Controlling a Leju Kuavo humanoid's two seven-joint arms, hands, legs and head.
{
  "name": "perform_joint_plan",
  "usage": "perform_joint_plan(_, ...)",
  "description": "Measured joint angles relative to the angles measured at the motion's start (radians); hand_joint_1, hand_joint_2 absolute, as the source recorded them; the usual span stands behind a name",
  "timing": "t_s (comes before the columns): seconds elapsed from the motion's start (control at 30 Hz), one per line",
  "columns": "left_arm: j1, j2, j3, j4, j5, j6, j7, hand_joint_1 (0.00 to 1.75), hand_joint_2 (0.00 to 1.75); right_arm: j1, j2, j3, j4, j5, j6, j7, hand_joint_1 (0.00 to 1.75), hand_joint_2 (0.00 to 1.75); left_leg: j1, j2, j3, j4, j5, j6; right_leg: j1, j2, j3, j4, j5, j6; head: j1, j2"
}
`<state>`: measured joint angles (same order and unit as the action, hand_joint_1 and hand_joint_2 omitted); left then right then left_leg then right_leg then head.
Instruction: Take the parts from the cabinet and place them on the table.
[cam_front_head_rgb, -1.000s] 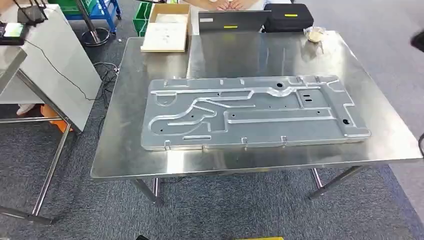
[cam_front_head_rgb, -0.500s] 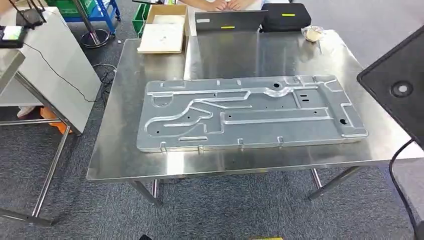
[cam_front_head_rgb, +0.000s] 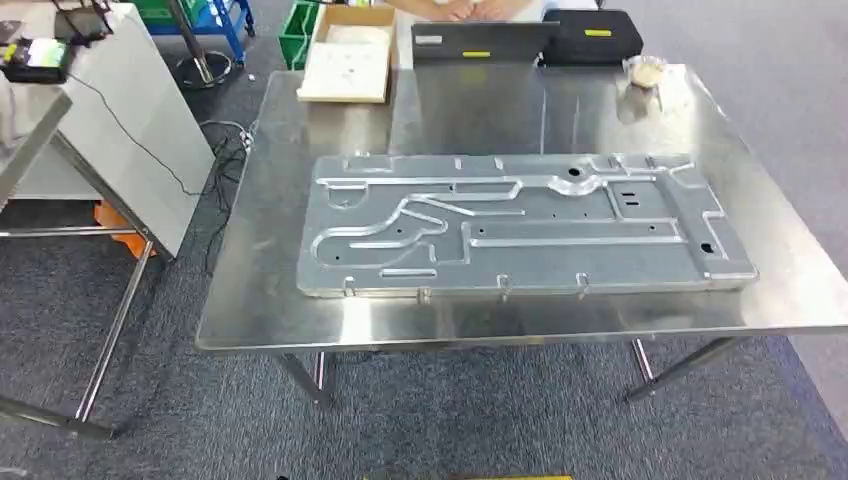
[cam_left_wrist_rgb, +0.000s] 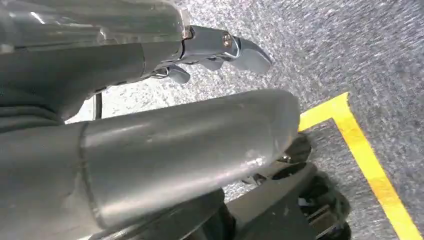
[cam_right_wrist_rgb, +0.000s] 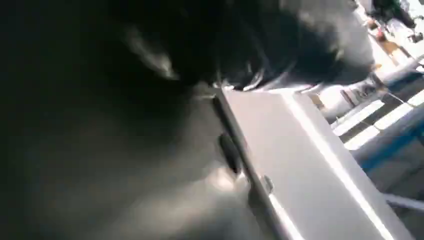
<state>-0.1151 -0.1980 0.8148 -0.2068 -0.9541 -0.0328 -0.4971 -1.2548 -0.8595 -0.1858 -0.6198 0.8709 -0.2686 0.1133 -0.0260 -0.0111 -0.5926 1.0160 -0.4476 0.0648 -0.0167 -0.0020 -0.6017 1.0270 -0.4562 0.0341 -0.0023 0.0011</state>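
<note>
A large flat grey metal plate (cam_front_head_rgb: 520, 225) with raised ribs and holes lies across the middle of the steel table (cam_front_head_rgb: 290, 310). My left hand (cam_left_wrist_rgb: 200, 100) hangs over grey carpet, its thick thumb stretched out and its fingers (cam_left_wrist_rgb: 240, 50) apart, with nothing in it. The right wrist view is dark and blurred. It shows a pale flat panel (cam_right_wrist_rgb: 300, 165) close to the camera, and I cannot make out how my right hand stands or whether it holds anything.
At the table's far edge stand a cardboard box (cam_front_head_rgb: 350, 60), a grey case (cam_front_head_rgb: 480, 40), a black case (cam_front_head_rgb: 595, 35) and a small bag (cam_front_head_rgb: 645, 72). A person's hands (cam_front_head_rgb: 470, 8) rest behind them. A white side table (cam_front_head_rgb: 110, 90) stands at the left. Yellow tape (cam_left_wrist_rgb: 370, 165) marks the floor.
The whole head picture has shifted a little, so the camera moved. A black flat thing with a cable at the right edge half a second ago is out of the picture now.
</note>
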Motion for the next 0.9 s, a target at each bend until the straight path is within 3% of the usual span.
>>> perform_joint_plan(0.07, -0.001, 0.0, 0.001, 0.0, 0.0, 0.0, -0.001, 0.0, 0.0, 0.004, -0.005, 0.001, 0.028, -0.002, -0.009, 0.01, 0.0, 0.0, 0.0, 0.002, 0.002, -0.001, -0.002, -0.008, 0.0, 0.002, 0.0, -0.001, 0.001, -0.009, 0.0, 0.0)
perform_joint_plan(0.1, -0.003, 0.0, 0.001, 0.0, -0.001, 0.0, -0.001, 0.0, 0.0, 0.006, -0.008, 0.002, 0.036, -0.002, -0.013, 0.013, 0.0, 0.0, -0.001, 0.002, -0.003, 0.009, -0.015, -0.017, -0.011, 0.001, 0.004, -0.006, 0.004, -0.016, 0.0, 0.0)
perform_joint_plan(0.13, -0.004, 0.0, 0.001, 0.0, -0.001, 0.0, -0.002, 0.0, 0.0, 0.009, -0.008, 0.003, 0.041, -0.002, -0.016, 0.014, 0.0, 0.0, -0.001, 0.003, -0.014, 0.04, -0.038, -0.025, -0.013, 0.001, 0.005, -0.007, 0.003, -0.023, 0.0, 0.0)
perform_joint_plan(0.23, -0.006, 0.0, 0.001, 0.0, -0.003, 0.0, -0.002, 0.0, 0.0, 0.011, -0.008, 0.005, 0.057, -0.002, -0.021, 0.014, 0.0, 0.0, 0.013, 0.005, -0.118, 0.26, -0.139, -0.038, -0.014, 0.003, 0.004, -0.006, 0.003, -0.028, 0.0, 0.0)
perform_joint_plan(0.27, -0.005, 0.0, 0.002, 0.0, -0.003, 0.0, -0.002, 0.0, 0.0, 0.014, -0.008, 0.005, 0.062, -0.005, -0.022, 0.014, 0.0, 0.0, 0.015, 0.005, -0.145, 0.312, -0.149, -0.039, -0.013, 0.003, 0.004, -0.005, 0.002, -0.029, -0.001, 0.0)
perform_joint_plan(0.3, -0.005, 0.0, 0.002, 0.0, -0.003, 0.0, -0.002, 0.0, 0.0, 0.019, -0.008, 0.005, 0.066, -0.006, -0.026, 0.014, 0.0, 0.0, 0.017, 0.005, -0.145, 0.31, -0.133, -0.038, -0.012, 0.004, 0.004, -0.004, 0.002, -0.029, 0.0, 0.0)
perform_joint_plan(0.33, -0.005, 0.0, 0.002, 0.0, -0.003, 0.0, -0.002, 0.0, 0.0, 0.025, -0.008, 0.005, 0.069, -0.009, -0.03, 0.014, 0.0, 0.0, 0.017, 0.005, -0.125, 0.261, -0.097, -0.033, -0.01, 0.006, 0.005, -0.004, 0.001, -0.028, -0.001, 0.0)
perform_joint_plan(0.4, -0.007, 0.001, 0.002, 0.0, -0.003, 0.0, -0.002, 0.0, 0.0, 0.034, -0.008, 0.005, 0.076, -0.017, -0.036, 0.014, 0.0, 0.0, 0.013, 0.003, -0.042, 0.086, -0.006, -0.015, -0.005, 0.008, 0.007, -0.004, 0.001, -0.029, -0.001, 0.0)
perform_joint_plan(0.43, -0.008, 0.002, 0.003, 0.0, -0.003, 0.0, -0.002, 0.0, 0.0, 0.037, -0.008, 0.005, 0.079, -0.019, -0.04, 0.014, 0.0, 0.0, 0.007, 0.003, -0.013, 0.019, 0.005, 0.001, -0.007, 0.008, 0.007, -0.005, 0.001, -0.029, 0.0, 0.0)
perform_joint_plan(0.47, -0.01, 0.005, 0.004, 0.0, -0.003, 0.0, -0.002, 0.0, 0.0, 0.038, -0.011, 0.005, 0.083, -0.023, -0.045, 0.014, 0.0, 0.0, 0.007, 0.005, 0.001, 0.003, -0.003, 0.005, -0.003, 0.008, 0.003, -0.004, 0.001, -0.022, 0.0, 0.0)
perform_joint_plan(0.57, -0.01, 0.004, 0.005, 0.0, -0.004, 0.0, -0.002, 0.0, 0.0, 0.063, -0.016, 0.005, 0.092, -0.026, -0.054, 0.013, 0.0, 0.0, 0.003, 0.005, 0.004, -0.008, 0.001, 0.006, -0.007, 0.009, 0.006, -0.016, 0.008, -0.003, -0.001, 0.0)
perform_joint_plan(0.63, -0.011, 0.002, 0.005, 0.0, -0.005, 0.0, -0.002, 0.0, 0.0, 0.075, -0.017, 0.004, 0.096, -0.026, -0.059, 0.01, 0.0, 0.0, 0.012, 0.009, 0.026, -0.051, 0.023, 0.007, -0.012, 0.004, 0.006, -0.002, -0.007, 0.003, 0.0, 0.0)
perform_joint_plan(0.67, -0.011, 0.002, 0.006, 0.0, -0.005, 0.0, -0.002, 0.0, 0.0, 0.07, -0.018, 0.003, 0.099, -0.026, -0.061, 0.009, 0.0, 0.0, 0.012, 0.009, 0.027, -0.054, 0.025, 0.012, -0.014, 0.005, -0.017, 0.046, -0.043, 0.005, 0.0, 0.0)
perform_joint_plan(0.73, -0.012, 0.002, 0.006, 0.0, -0.005, 0.0, -0.002, 0.0, 0.0, 0.073, -0.019, 0.003, 0.1, -0.026, -0.063, 0.01, 0.0, 0.0, 0.012, 0.01, 0.027, -0.053, 0.024, 0.014, -0.016, 0.005, -0.09, 0.201, -0.117, 0.016, 0.0, 0.0)
perform_joint_plan(0.77, -0.012, 0.002, 0.006, 0.0, -0.005, 0.0, -0.002, 0.0, 0.0, 0.082, -0.019, 0.003, 0.103, -0.024, -0.063, 0.01, 0.0, 0.0, 0.012, 0.01, 0.027, -0.052, 0.022, 0.013, -0.018, 0.005, -0.125, 0.266, -0.136, 0.021, 0.0, 0.0)
perform_joint_plan(0.8, -0.012, 0.002, 0.006, 0.0, -0.005, 0.0, -0.002, 0.0, 0.0, 0.085, -0.019, 0.003, 0.104, -0.024, -0.063, 0.01, 0.0, 0.0, 0.013, 0.01, 0.027, -0.05, 0.021, 0.011, -0.021, 0.004, -0.137, 0.284, -0.129, 0.025, 0.0, 0.0)
perform_joint_plan(0.83, -0.011, 0.002, 0.006, 0.0, -0.006, 0.0, -0.001, 0.0, 0.0, 0.086, -0.019, 0.003, 0.109, -0.024, -0.066, 0.009, 0.0, 0.0, 0.014, 0.01, 0.027, -0.045, 0.018, 0.008, -0.027, 0.003, -0.125, 0.255, -0.098, 0.029, 0.0, 0.0)
perform_joint_plan(0.9, -0.009, 0.0, 0.007, 0.0, -0.006, 0.0, -0.001, 0.0, 0.0, 0.106, -0.019, -0.005, 0.102, -0.053, -0.12, -0.06, 0.0, 0.0, 0.02, 0.009, 0.026, -0.025, 0.002, -0.004, -0.036, 0.0, -0.038, 0.082, 0.0, 0.04, 0.0, 0.0)
